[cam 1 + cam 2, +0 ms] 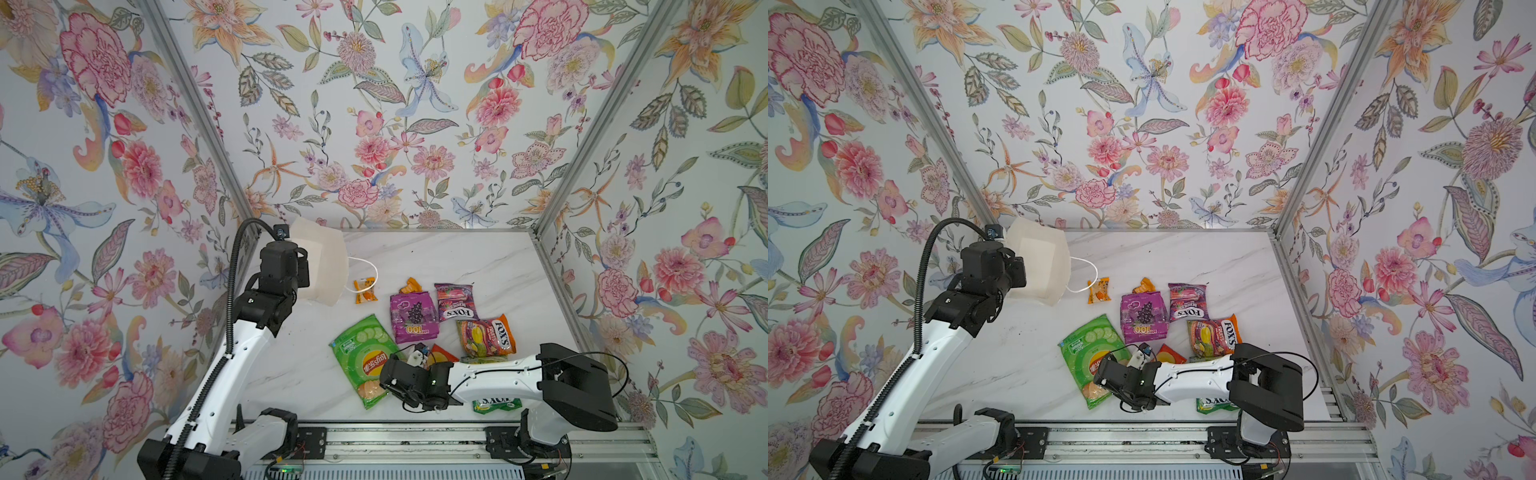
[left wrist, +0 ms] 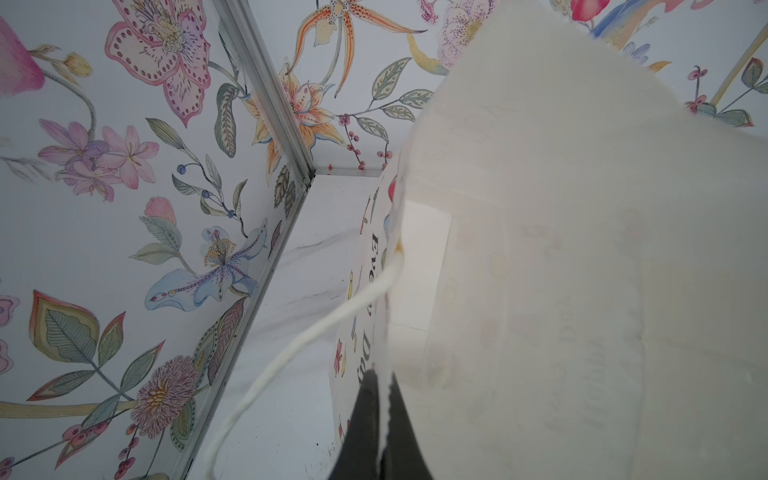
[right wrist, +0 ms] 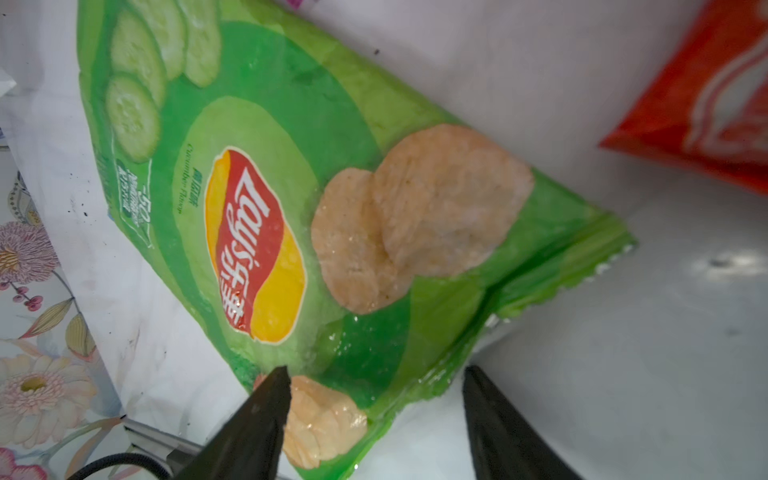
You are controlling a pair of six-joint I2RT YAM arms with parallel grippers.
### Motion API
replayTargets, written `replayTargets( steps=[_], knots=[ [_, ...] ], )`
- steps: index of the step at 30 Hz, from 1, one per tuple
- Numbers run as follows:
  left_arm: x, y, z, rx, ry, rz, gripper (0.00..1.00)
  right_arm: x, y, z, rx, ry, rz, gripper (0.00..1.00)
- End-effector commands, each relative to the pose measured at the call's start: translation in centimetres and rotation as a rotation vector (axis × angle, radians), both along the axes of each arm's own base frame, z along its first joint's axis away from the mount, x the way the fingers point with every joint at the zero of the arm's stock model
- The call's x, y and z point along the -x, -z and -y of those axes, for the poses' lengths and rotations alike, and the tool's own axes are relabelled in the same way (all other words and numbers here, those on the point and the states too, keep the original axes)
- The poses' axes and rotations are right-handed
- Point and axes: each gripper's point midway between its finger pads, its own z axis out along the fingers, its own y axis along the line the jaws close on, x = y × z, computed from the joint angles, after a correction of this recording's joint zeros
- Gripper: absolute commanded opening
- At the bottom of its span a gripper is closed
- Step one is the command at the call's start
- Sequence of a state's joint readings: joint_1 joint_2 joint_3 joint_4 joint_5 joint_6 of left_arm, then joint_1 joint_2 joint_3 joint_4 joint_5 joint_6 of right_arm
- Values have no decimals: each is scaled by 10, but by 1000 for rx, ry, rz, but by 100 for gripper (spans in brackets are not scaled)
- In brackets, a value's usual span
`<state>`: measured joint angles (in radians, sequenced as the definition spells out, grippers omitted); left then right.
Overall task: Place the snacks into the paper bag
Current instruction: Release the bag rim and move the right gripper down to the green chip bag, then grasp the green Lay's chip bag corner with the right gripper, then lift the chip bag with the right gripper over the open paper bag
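In both top views the paper bag (image 1: 322, 266) was open-mouthed with no packet showing inside; the green Lay's chip bag (image 1: 365, 359) lay flat, well apart from it. Left wrist view: left gripper (image 2: 384, 388) jaws were pressed together, pinching the paper bag's rim. Right wrist view: right gripper (image 3: 376, 370) jaws stood spread astride the chip bag's corner, so the first pick seemed in hand; the next move called for closing on the seam, then lifting it over to the paper bag's mouth.
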<state>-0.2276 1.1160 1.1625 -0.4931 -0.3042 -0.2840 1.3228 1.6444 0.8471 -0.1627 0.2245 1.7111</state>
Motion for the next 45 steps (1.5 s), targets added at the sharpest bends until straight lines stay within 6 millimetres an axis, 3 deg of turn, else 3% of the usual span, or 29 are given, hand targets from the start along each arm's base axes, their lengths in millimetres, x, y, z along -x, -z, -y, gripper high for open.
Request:
replayTargets(
  steps=[1, 9, 15, 23, 30, 40, 45],
  knots=[
    [3, -2, -2, 7, 8, 14, 0, 0, 15, 1, 5, 23, -40, 58],
    [3, -1, -1, 14, 13, 14, 0, -8, 29, 7, -11, 53, -38, 20],
    [2, 2, -1, 14, 10, 9, 0, -23, 12, 10, -25, 55, 47, 1],
    [0, 7, -5, -11, -8, -24, 0, -49, -64, 5, -4, -61, 310, 0],
    [-3, 4, -8, -33, -23, -31, 0, -58, -134, -6, -11, -214, 500, 0],
    [-8, 5, -9, -50, -31, -64, 0, -62, -215, -12, -53, -364, 698, 0],
    [-11, 6, -4, -45, -7, -100, 0, -70, -244, 3, -7, -393, 767, 0]
  ],
)
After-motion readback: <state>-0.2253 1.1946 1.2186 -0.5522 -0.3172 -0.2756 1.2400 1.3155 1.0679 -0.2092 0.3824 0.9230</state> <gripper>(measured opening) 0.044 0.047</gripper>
